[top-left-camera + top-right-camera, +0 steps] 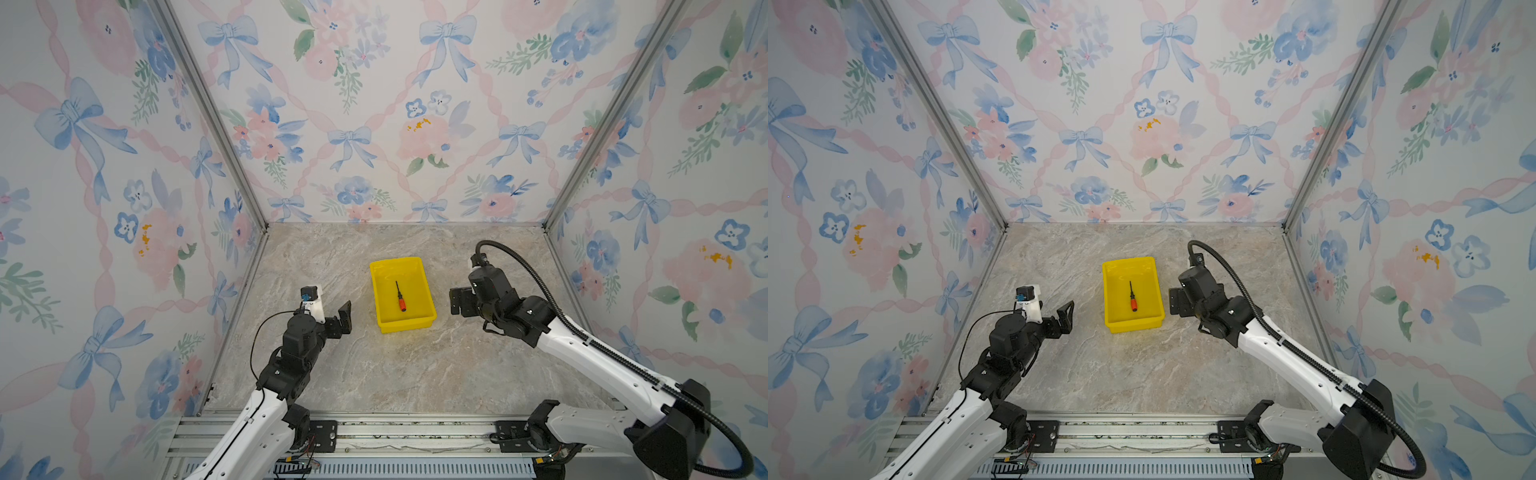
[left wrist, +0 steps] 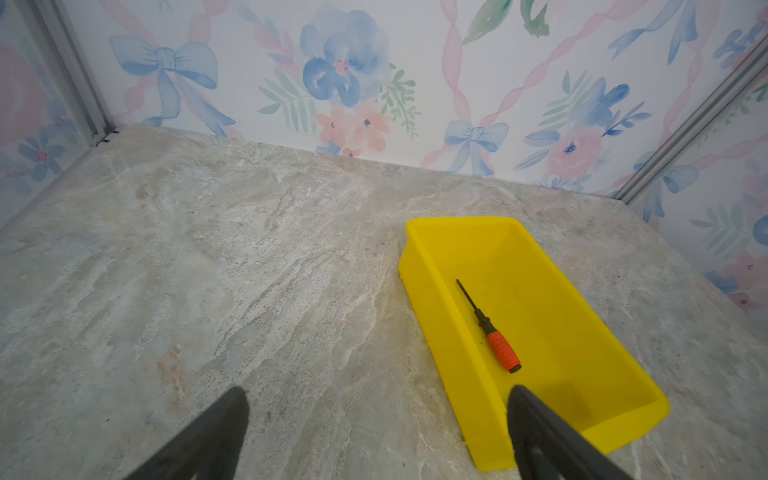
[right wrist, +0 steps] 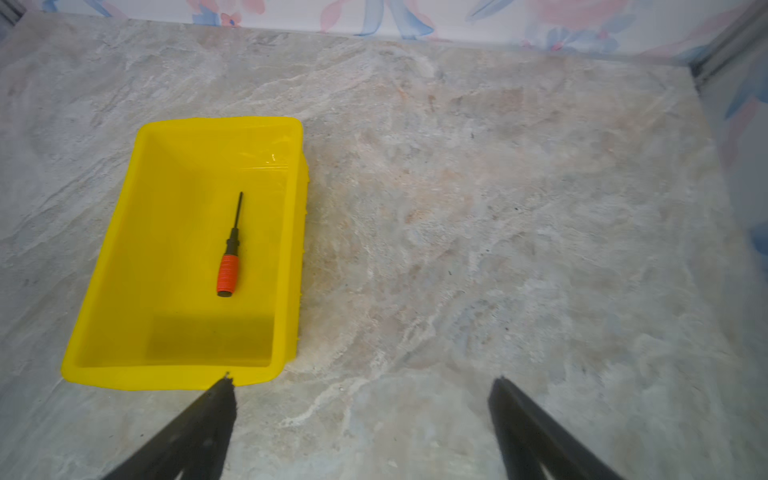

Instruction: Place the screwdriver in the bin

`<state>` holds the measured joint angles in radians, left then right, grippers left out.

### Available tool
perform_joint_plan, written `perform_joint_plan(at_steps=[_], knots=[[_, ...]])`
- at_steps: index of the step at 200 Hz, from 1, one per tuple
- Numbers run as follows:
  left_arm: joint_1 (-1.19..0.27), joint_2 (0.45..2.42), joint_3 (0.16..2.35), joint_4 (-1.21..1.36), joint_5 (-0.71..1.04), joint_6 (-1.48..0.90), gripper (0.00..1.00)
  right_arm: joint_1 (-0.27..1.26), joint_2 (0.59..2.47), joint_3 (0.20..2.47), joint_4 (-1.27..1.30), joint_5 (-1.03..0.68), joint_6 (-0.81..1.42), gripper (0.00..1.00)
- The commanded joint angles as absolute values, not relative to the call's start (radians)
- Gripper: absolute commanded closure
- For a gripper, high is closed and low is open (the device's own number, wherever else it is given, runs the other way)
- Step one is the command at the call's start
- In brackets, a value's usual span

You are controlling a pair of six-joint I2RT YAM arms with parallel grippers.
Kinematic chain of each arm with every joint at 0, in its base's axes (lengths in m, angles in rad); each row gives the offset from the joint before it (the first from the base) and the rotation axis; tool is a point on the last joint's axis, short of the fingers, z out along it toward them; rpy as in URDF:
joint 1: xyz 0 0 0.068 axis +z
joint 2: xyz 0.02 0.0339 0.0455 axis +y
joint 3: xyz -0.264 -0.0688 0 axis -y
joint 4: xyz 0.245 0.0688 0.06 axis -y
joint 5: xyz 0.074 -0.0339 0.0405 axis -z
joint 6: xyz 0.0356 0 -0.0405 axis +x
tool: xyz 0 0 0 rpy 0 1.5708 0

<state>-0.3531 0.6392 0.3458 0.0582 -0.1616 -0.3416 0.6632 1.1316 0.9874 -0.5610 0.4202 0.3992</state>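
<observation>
The yellow bin stands mid-table in both top views. The screwdriver, with orange handle and black shaft, lies flat on its floor, shaft tip toward the back wall. My left gripper hovers left of the bin, open and empty; in the left wrist view the bin and screwdriver lie ahead near one finger. My right gripper hangs just right of the bin, open and empty. The right wrist view shows the bin holding the screwdriver.
The marble-patterned tabletop is boxed in by flowered walls on three sides, with aluminium posts at the back corners. A metal rail carrying both arm bases runs along the front edge.
</observation>
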Motion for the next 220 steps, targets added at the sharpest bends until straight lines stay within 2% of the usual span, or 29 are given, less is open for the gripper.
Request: perform_joint_plan(at_steps=[1,23,48,79,107,153,175,220], knots=[[-0.354,0.653,0.323,0.038,-0.245,-0.328,0.03,0.583,0.991,0.884,-0.657,0.588,0.432,0.03],[-0.353,0.641,0.281,0.092,-0.268,-0.296,0.02,0.429,0.86,0.757,-0.683,0.587,0.454,0.03],[-0.332,0.632,0.244,0.138,-0.317,-0.261,0.02,0.308,0.754,0.612,-0.633,0.693,0.448,0.03],[-0.255,0.692,0.251,0.164,-0.304,-0.245,0.02,0.227,0.578,0.417,-0.263,0.456,0.162,0.03],[-0.2,0.784,0.266,0.23,-0.284,-0.187,0.03,0.224,0.527,0.265,-0.069,0.434,-0.002,0.03],[-0.181,0.889,0.207,0.377,-0.307,-0.106,0.03,0.208,0.653,0.194,0.137,0.386,0.015,0.03],[-0.175,0.944,0.126,0.572,-0.339,-0.118,0.03,0.177,0.837,0.215,0.309,0.387,0.003,0.03],[-0.146,1.178,0.201,0.756,-0.316,-0.055,0.03,0.116,1.193,0.328,0.57,0.289,0.0,0.03]])
